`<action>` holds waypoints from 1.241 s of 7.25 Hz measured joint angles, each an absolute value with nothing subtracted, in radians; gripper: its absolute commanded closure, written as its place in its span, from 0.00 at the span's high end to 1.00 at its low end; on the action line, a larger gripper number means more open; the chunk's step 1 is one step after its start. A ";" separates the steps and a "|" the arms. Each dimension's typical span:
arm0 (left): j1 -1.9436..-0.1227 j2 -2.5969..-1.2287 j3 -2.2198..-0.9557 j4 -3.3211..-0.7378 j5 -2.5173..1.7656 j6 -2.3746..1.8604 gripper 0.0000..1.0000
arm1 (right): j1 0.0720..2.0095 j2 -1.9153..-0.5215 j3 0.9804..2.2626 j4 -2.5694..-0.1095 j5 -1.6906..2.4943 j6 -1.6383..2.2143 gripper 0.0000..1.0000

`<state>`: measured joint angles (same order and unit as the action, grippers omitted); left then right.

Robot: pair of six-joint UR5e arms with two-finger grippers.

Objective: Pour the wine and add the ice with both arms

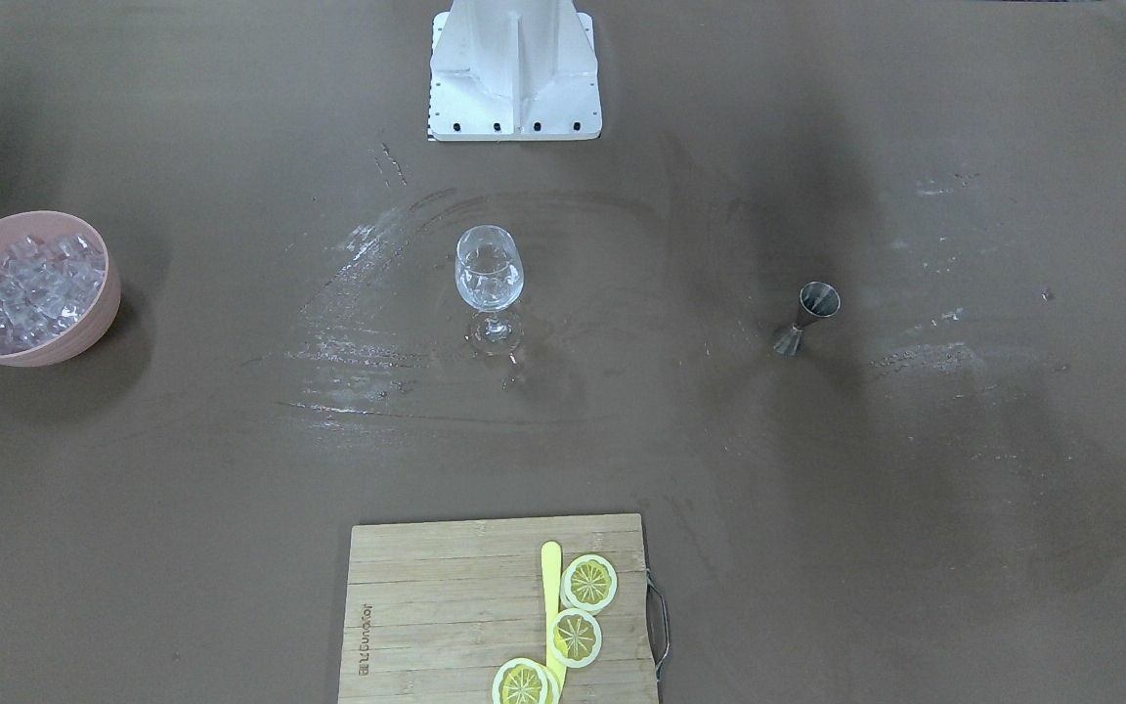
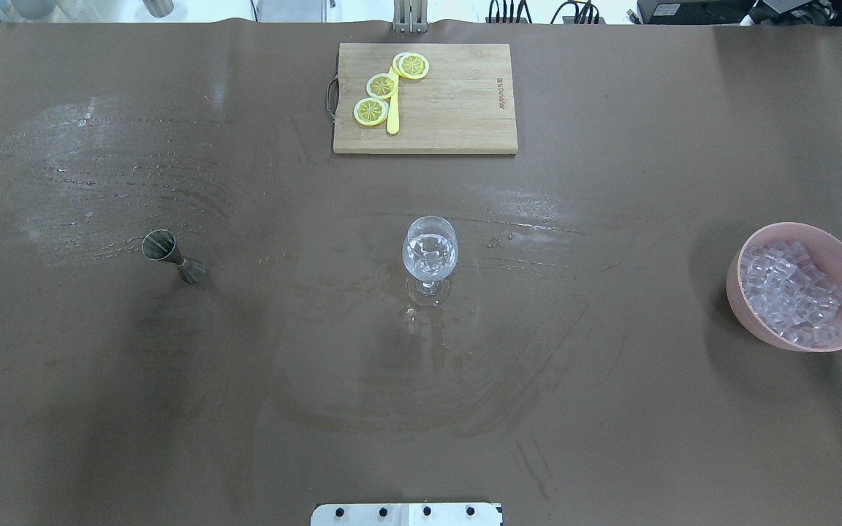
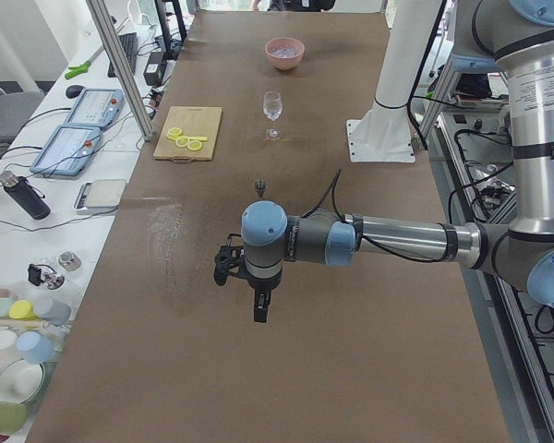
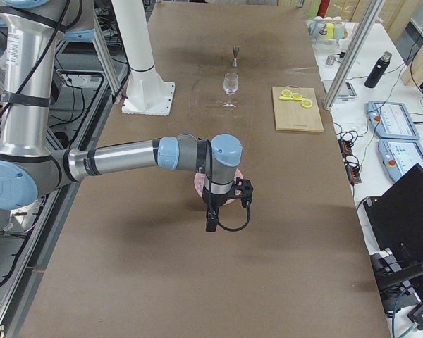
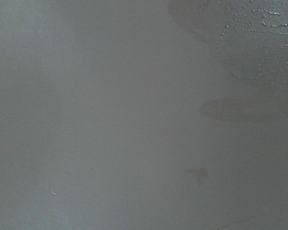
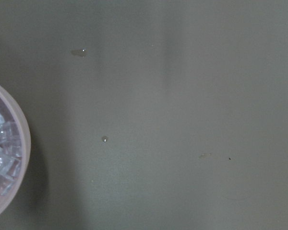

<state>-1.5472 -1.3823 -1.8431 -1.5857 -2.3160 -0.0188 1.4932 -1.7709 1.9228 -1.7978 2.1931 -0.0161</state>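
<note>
Nearest: left gripper, side-on over table; holding nothing; open or closed, can't tell. Same for right gripper, partly hiding pink bowl. Farther: ice, clear cubes, whitish where piled, in bowl at robot's R end.

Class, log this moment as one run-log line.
left tool: over bare table, empty, open or closed unclear | right tool: near bowl of ice, empty, open or closed unclear | glass: upright, centre | jigger: upright

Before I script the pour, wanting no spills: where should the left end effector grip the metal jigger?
Grip the jigger at its narrow waist, coming in level from the side. It stands upright, open cup on top, and both cones flare away from the waist, so the hold likely won't slip.
</note>
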 measured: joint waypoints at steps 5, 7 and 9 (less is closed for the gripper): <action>-1.546 -1.383 -1.850 -1.586 -2.316 -0.018 0.99 | 1.494 -1.839 1.823 -1.556 2.260 -0.005 1.00; -1.547 -1.383 -1.850 -1.587 -2.316 -0.018 0.99 | 1.499 -1.830 1.825 -1.556 2.287 -0.003 1.00; -1.547 -1.383 -1.850 -1.587 -2.316 -0.018 0.99 | 1.518 -1.831 1.841 -1.551 2.321 -0.009 1.00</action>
